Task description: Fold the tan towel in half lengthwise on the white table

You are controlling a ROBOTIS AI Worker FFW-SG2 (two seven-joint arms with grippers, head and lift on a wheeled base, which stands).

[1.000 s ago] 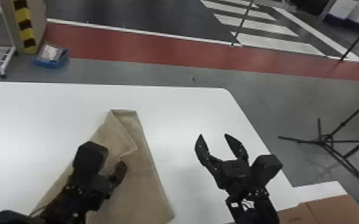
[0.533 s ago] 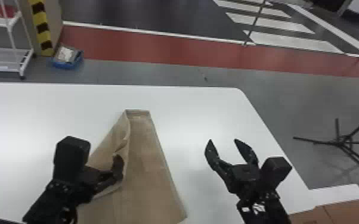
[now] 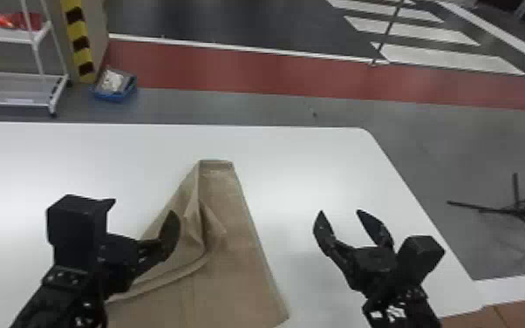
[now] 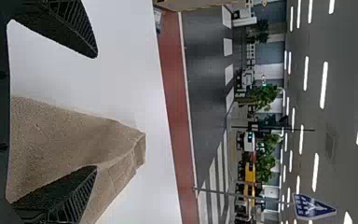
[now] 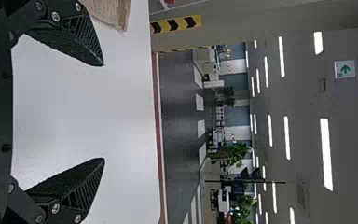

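Observation:
My left gripper (image 3: 141, 207) is over the left part of the tan towel (image 3: 235, 244) in the head view, its fingers apart. The towel lies on the white table (image 3: 301, 165), its left side turned over in rumpled layers with a raised fold near the middle. In the left wrist view the left gripper (image 4: 95, 112) is open, one finger in front of the towel (image 4: 65, 135). Right of the towel, my right gripper (image 3: 340, 211) stands open above bare tabletop. The right wrist view has the right gripper (image 5: 103, 112) wide open, with a towel edge (image 5: 114, 14) beyond one finger.
Brown cardboard (image 3: 510, 314) is at the table's near right corner. Past the table stand a white cart (image 3: 17, 83) and a blue bin (image 3: 115, 87) on the floor at the back left, and a black tripod (image 3: 523, 207) to the right.
The left gripper has moved left relative to the towel and its fingers have parted. The towel's turned-over part has shifted and rumpled. The head view has swung left; the right gripper remains open.

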